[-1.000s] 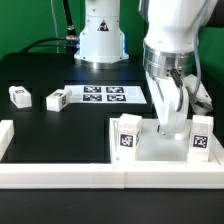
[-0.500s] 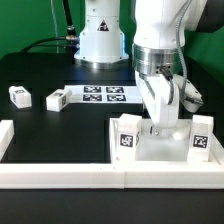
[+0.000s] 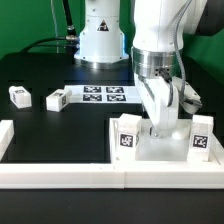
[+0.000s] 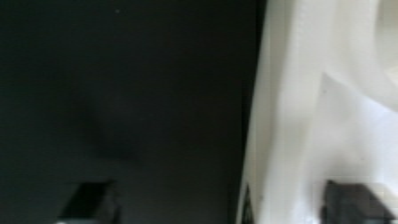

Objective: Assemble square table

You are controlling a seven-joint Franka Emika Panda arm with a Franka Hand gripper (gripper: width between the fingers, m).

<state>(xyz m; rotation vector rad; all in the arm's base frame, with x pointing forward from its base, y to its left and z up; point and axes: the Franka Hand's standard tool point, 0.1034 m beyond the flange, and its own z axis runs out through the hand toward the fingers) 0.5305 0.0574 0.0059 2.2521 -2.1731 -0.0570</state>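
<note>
A matt black work table fills most of the exterior view, with a green backdrop behind it in the upper corners. The arm's white base stands at top centre. White border bars run along the lower edge and up the lower left of the frame.

The marker board lies flat just above the middle of the frame. It carries two rows of black-and-white square tags, too small to read. At centre left lie two loose leg blocks, one near the edge and another further in. They lie apart from each other, and each shows a tag face.

The square table top sits in the lower right, just behind the bar along the lower edge. Two upright leg blocks stand on it, one at its left side and one at its right. Both turn a black-and-white tag toward the camera.

The gripper is lowered onto the top, between those two upright blocks. In the wrist view the gripper is released, its dark fingertips spread wide. One fingertip is over the black table and the other over white plastic, with the top's raised rim between them. The jaws grasp nothing. Whether the finger on the white side touches the plastic cannot be told.
</note>
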